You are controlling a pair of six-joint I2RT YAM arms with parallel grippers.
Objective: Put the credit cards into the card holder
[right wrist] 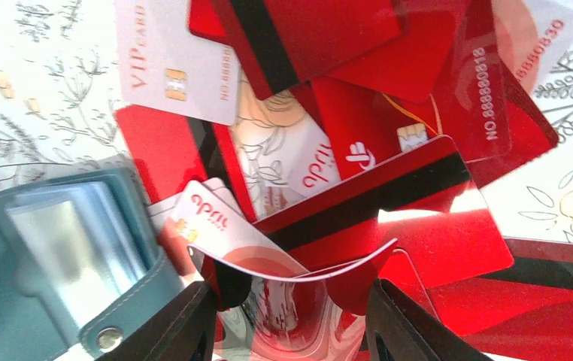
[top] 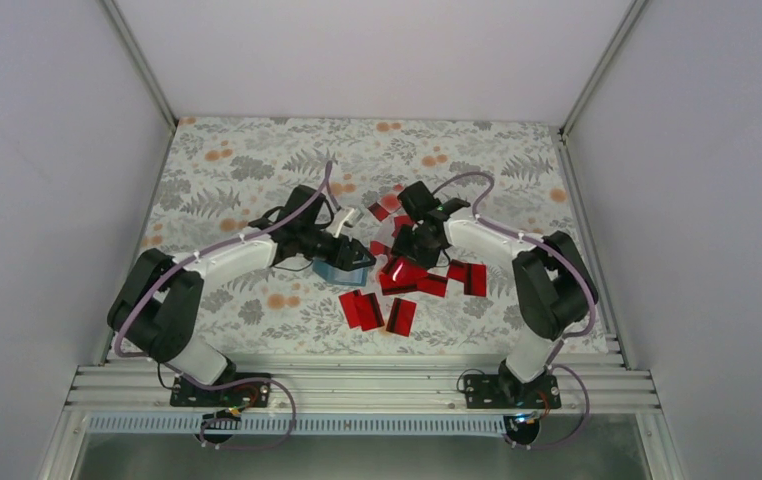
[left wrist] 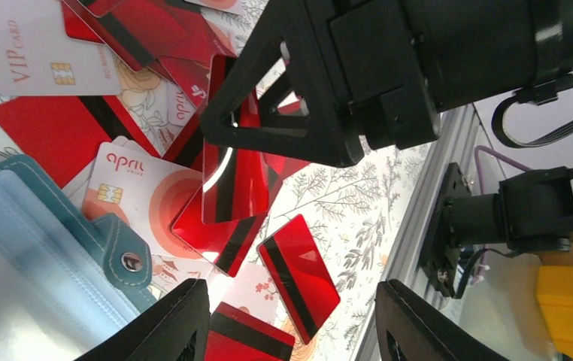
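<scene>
Judged barely begun: saw no card in the clear sleeves [left wrist: 20, 286] of the card holder [left wrist: 107, 237] in either wrist view, and counted nearly all the credit cards [top: 362, 310] loose on the desk [top: 247, 170], heaped and overlapping mid-desk with a few strays nearer the arm bases. Found the holder lying open and flat at the left edge of that heap, touching the nearest cards, beneath the left end effector [left wrist: 291, 308]. Read that end effector as spread wide with nothing between its fingers, one finger just beside the holder's corner. Read the right end effector [right wrist: 292, 297] as closed on a single red card [left wrist: 227, 188], pinched across its edges hard enough to bow it, raised on edge above the heap, near the holder but apart from it. Reckoned everything left to do: sliding this card into a sleeve, then fetching each of the others. Noted the holder as teal-blue, stitched along the border, with a tab carrying a metal snap stud [left wrist: 131, 261]; noted the cards as glossy red with black stripes, some turned up pale with chips and print.
</scene>
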